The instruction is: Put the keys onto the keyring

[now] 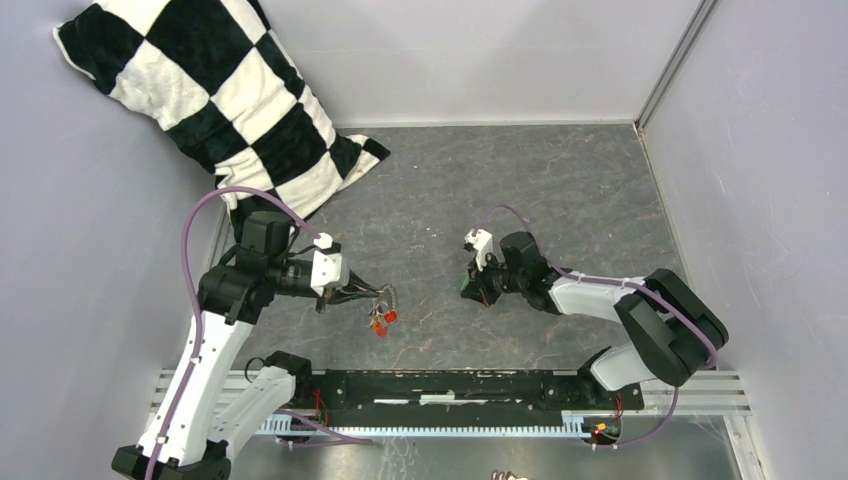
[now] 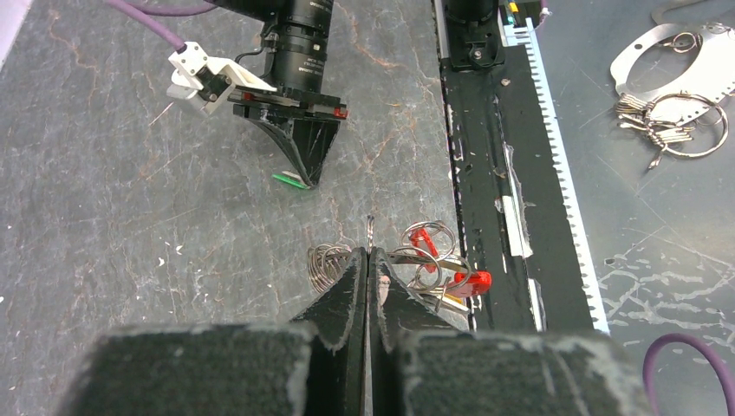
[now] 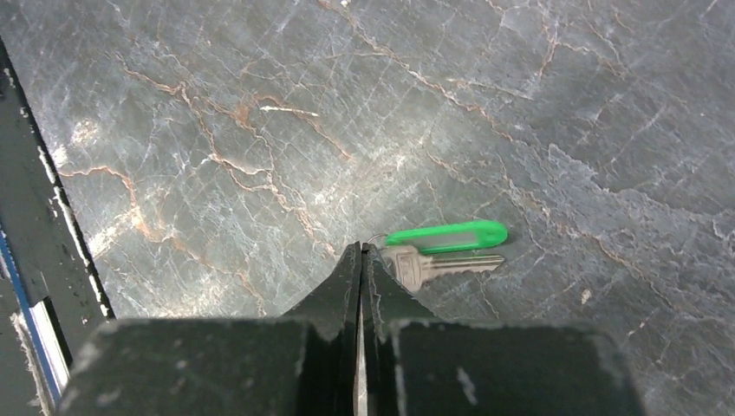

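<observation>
My left gripper [image 1: 372, 293] [image 2: 367, 251] is shut on the keyring [image 2: 322, 264], a silver coiled wire loop held well above the table; it also shows in the top view [image 1: 391, 296]. The red key [image 2: 472, 281] and a small red strap [image 2: 423, 239] hang from small rings on its right side. A yellowish piece shows under the red key. My right gripper [image 1: 470, 290] [image 3: 361, 247] is shut low at the table, pinching the small ring of the green key [image 3: 446, 236], whose metal blade [image 3: 451, 263] lies flat. The two grippers stand apart.
A black-and-white checkered pillow [image 1: 230, 100] leans at the back left. A black rail [image 1: 450, 385] runs along the near edge. Beyond it, a metal shelf holds spare rings and keys [image 2: 676, 130]. Grey walls close the sides.
</observation>
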`<action>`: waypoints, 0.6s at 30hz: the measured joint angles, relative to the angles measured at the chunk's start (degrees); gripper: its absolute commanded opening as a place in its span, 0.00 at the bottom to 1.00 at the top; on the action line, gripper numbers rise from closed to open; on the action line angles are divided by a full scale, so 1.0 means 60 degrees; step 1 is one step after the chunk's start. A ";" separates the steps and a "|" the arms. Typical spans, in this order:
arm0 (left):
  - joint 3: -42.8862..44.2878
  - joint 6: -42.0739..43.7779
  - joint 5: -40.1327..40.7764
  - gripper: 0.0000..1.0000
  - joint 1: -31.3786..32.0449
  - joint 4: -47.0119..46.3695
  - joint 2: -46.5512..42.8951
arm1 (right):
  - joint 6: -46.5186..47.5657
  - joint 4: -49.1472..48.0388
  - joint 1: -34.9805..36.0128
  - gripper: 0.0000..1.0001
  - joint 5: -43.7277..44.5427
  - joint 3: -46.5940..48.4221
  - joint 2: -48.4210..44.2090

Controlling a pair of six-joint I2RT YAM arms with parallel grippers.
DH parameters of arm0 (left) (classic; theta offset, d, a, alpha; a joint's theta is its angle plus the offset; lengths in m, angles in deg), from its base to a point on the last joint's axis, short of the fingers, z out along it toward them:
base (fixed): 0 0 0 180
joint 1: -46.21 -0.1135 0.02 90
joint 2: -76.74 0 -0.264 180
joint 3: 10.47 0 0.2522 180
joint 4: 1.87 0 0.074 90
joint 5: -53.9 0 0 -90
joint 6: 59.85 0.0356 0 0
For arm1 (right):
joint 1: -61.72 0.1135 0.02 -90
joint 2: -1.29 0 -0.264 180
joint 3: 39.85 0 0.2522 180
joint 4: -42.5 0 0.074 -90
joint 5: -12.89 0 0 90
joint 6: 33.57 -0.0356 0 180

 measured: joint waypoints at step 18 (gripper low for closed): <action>-0.0015 0.0000 0.0000 0.02 0.0000 0.0004 -0.0135 | 0.0423 0.0415 0.0175 0.52 0.1013 0.0160 -0.0867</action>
